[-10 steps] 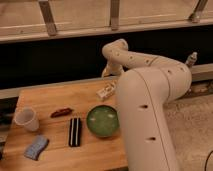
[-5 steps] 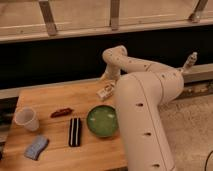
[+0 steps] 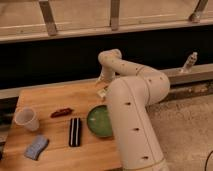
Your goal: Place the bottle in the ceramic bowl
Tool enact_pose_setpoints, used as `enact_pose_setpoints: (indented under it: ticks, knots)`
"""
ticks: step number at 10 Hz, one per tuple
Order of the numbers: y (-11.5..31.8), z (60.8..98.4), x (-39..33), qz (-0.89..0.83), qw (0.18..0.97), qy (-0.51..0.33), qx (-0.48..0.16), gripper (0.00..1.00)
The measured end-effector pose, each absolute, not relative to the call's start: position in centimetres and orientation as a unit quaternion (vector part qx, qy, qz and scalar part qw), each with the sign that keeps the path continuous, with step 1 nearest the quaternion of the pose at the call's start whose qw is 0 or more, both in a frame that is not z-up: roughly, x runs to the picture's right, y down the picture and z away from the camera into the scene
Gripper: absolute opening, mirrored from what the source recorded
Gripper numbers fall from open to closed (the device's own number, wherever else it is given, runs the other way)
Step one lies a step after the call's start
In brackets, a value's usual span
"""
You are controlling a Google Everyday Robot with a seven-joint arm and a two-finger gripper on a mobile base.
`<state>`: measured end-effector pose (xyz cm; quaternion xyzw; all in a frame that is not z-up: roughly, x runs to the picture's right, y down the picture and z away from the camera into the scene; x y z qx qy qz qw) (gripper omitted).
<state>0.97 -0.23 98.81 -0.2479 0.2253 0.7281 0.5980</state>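
Note:
The small cream-white bottle lies on the wooden table near its far edge, just behind the bowl. The glossy green ceramic bowl sits on the table's right side, its right part hidden by my arm. My gripper hangs at the end of the white arm, right above the bottle and close to it. I cannot see whether it touches the bottle.
A translucent white cup stands at the left. A small red item, a black rectangular object and a blue sponge lie left of the bowl. A slim clear bottle stands on the ledge at the right.
My arm has swung leftward and lower toward the table, covering more of the bowl's right side. The gripper stays over the bottle, which has not moved.

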Motion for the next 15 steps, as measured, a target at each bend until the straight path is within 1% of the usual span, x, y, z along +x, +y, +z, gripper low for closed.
enact_pose_setpoints:
  ticks: [4,7,8,10,11,12,14,15]
  knots:
    - [1.4,101.3,1.4,0.723,0.583,0.249,-0.276,0.79]
    - [1.3,101.1,1.9,0.723,0.583,0.250,-0.274,0.53]
    - [1.1,100.8,2.0,0.724,0.584,0.246,-0.273,0.44]
    - [0.7,100.0,2.2,0.726,0.586,0.237,-0.272,0.21]
    - [0.4,99.6,2.3,0.728,0.586,0.230,-0.271,0.13]
    - [-0.1,99.0,2.7,0.730,0.587,0.221,-0.270,0.08]
    - [-1.9,96.8,3.8,0.736,0.590,0.199,-0.265,0.08]
    - [-3.2,94.9,4.7,0.741,0.593,0.180,-0.259,0.08]
